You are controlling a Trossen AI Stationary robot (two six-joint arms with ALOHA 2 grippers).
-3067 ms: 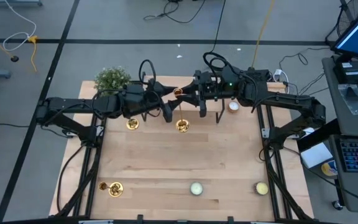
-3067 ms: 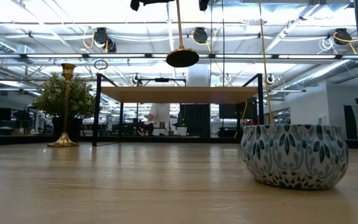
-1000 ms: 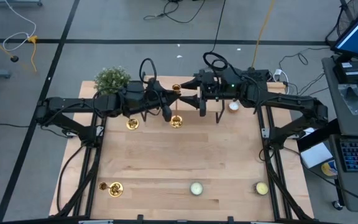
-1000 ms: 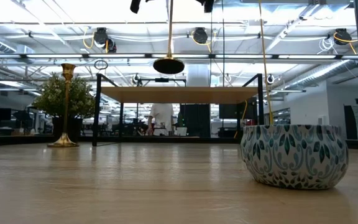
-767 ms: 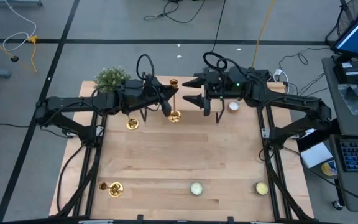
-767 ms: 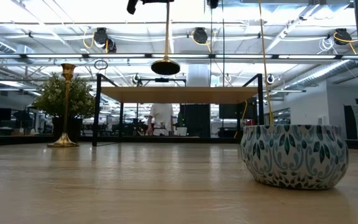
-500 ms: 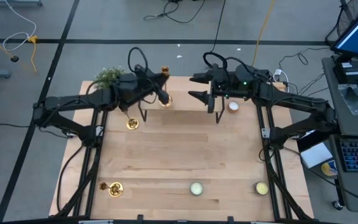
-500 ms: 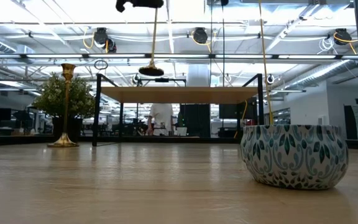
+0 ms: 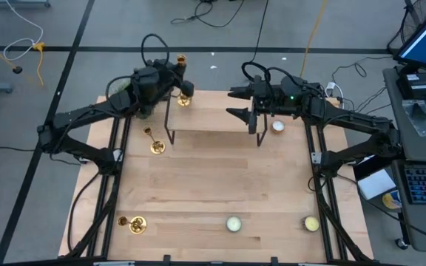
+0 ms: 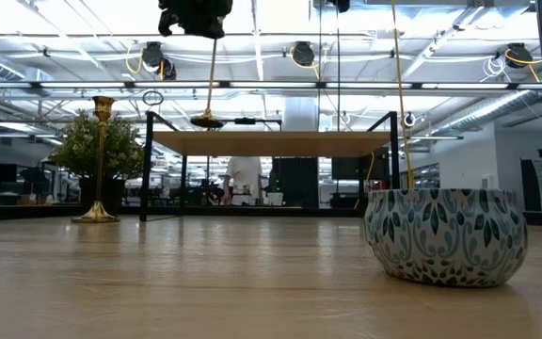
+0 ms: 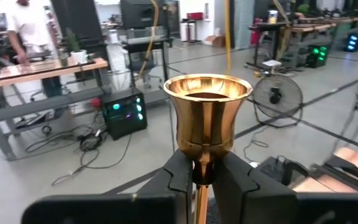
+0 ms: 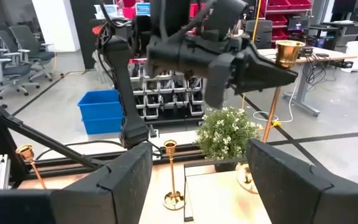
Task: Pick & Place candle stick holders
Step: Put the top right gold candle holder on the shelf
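Left gripper clamped on a candle stick holder just below its cup, held above the raised shelf's left end; lower vertically, base flat; right gripper open above the shelf's right end.

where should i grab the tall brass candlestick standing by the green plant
Grip the tall brass candlestick on its thin stem, just under the flared cup, coming in level from the side. It stands upright, so the stem is exposed all round, and the wide round base is too broad to pinch.
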